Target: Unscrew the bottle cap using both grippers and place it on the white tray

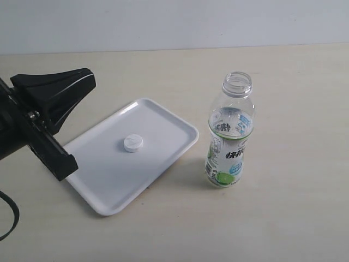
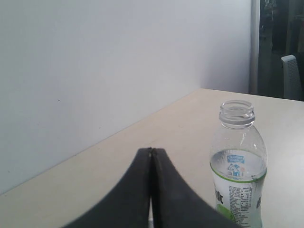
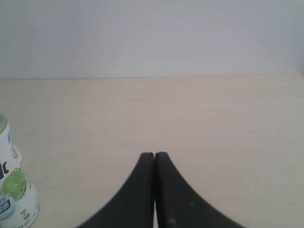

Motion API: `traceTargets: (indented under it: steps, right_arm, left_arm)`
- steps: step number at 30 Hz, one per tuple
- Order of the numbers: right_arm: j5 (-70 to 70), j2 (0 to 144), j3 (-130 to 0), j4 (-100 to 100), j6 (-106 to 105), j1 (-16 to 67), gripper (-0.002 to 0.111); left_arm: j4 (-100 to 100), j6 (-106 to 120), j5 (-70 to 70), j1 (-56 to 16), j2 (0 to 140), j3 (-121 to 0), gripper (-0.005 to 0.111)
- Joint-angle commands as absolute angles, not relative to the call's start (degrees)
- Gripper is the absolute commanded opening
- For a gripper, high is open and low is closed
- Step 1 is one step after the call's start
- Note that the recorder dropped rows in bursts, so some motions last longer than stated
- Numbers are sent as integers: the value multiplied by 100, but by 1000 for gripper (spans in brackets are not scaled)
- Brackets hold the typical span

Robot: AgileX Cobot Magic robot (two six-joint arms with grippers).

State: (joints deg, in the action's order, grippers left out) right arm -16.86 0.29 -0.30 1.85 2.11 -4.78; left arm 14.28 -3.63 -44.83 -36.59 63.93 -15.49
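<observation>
The white bottle cap [image 1: 132,143] lies flat near the middle of the white tray [image 1: 103,180]. To the tray's right the clear bottle [image 1: 230,131] stands upright with its neck uncovered; it also shows in the left wrist view as the bottle [image 2: 239,161], and its lower label in the right wrist view as the bottle [image 3: 12,197]. My left gripper [image 1: 90,76] hangs at the left edge of the exterior view, above the tray's left end, jaws pressed together and empty [image 2: 151,151]. My right gripper [image 3: 154,155] is shut with nothing in it, and is outside the exterior view.
A pale wooden tabletop [image 1: 283,218] carries everything, with a plain white wall [image 1: 174,22] behind it. A black cable [image 1: 11,215] loops at the lower left corner.
</observation>
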Motion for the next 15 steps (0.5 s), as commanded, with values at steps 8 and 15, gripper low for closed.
traceTargets:
  steps: [8,15]
  right_arm:
    - [-1663,0,0,184,170,-511,0]
    - [-1663,0,0,184,170,-511,0]
  left_arm:
    - [1435,-429,-4488,-3656,6358,-1514,0]
    - [1448,-528,-3426,-3551,6013,-1514,0]
